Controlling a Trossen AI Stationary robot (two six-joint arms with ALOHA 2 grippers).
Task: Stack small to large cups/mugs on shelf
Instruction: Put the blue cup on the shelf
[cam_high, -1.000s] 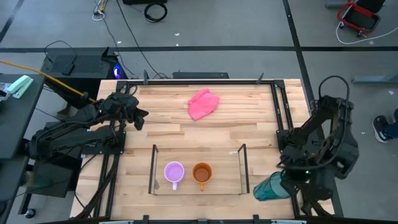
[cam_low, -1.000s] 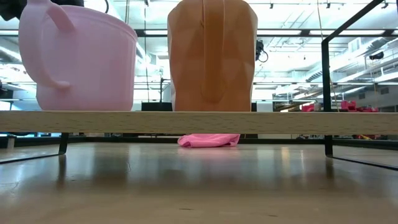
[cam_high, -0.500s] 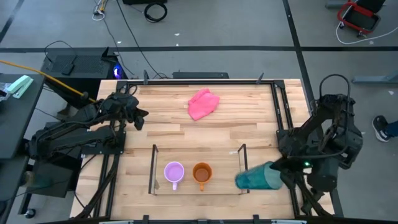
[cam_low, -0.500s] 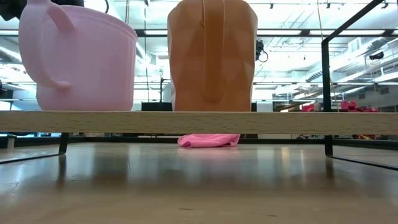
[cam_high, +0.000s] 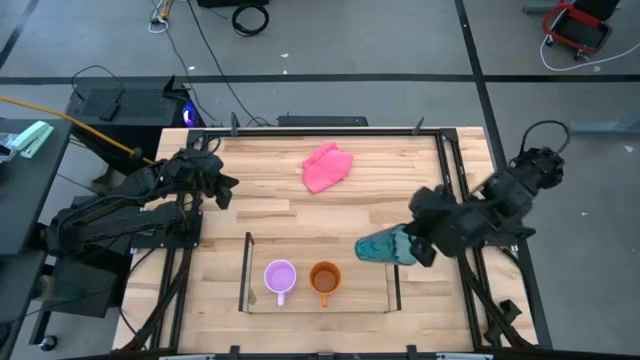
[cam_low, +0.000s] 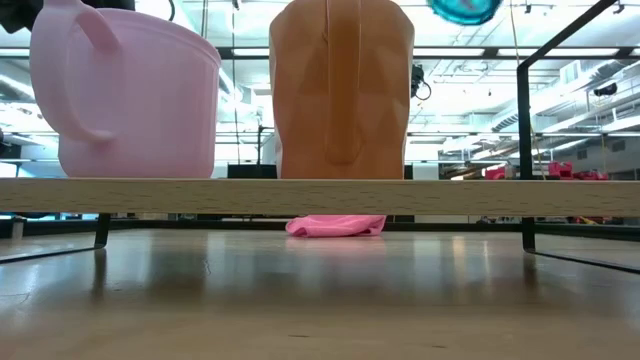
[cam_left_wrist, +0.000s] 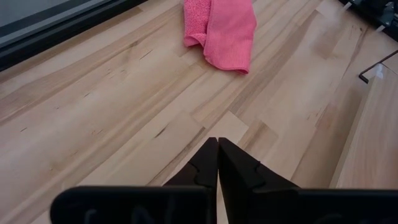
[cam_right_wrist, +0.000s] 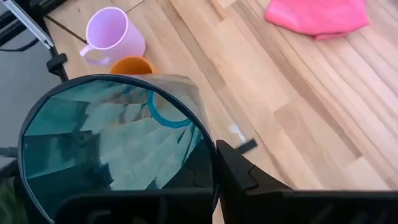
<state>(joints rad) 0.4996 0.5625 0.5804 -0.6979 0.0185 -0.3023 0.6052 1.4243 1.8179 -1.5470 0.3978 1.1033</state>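
Observation:
The lilac mug (cam_high: 279, 277) and the orange mug (cam_high: 324, 278) stand side by side on the shelf (cam_high: 247, 272), handles toward the near edge. In the low view the lilac mug (cam_low: 130, 90) and the orange mug (cam_low: 340, 90) rest upright on the shelf's wood base (cam_low: 320, 195). My right gripper (cam_high: 412, 245) is shut on the teal cup (cam_high: 383, 247), which hangs in the air over the shelf's far right corner. The teal cup (cam_low: 465, 8) shows at the low view's top edge. My left gripper (cam_high: 226, 190) waits shut at the table's left. My right gripper holds the teal cup by its mouth rim (cam_right_wrist: 210, 155). One finger (cam_right_wrist: 249, 180) lies outside the wall, and a dark shape inside the cup seems to be the other. The fingers slant down from the table's right. The cup is lifted clear, on its side, base (cam_high: 362, 247) pointing left.
A crumpled pink cloth (cam_high: 327, 166) lies near the table's far edge, also seen as the pink cloth (cam_left_wrist: 221, 28) ahead of my left gripper (cam_left_wrist: 217, 163). The shelf's right third (cam_high: 365, 285) holds nothing. Dark frame rails (cam_high: 450, 170) run along the table's right side.
My right gripper has carried the teal cup from the table's near right corner toward the left and the far edge, up to above the shelf's right end. The cup has come into the low view's top. The mugs have stayed put.

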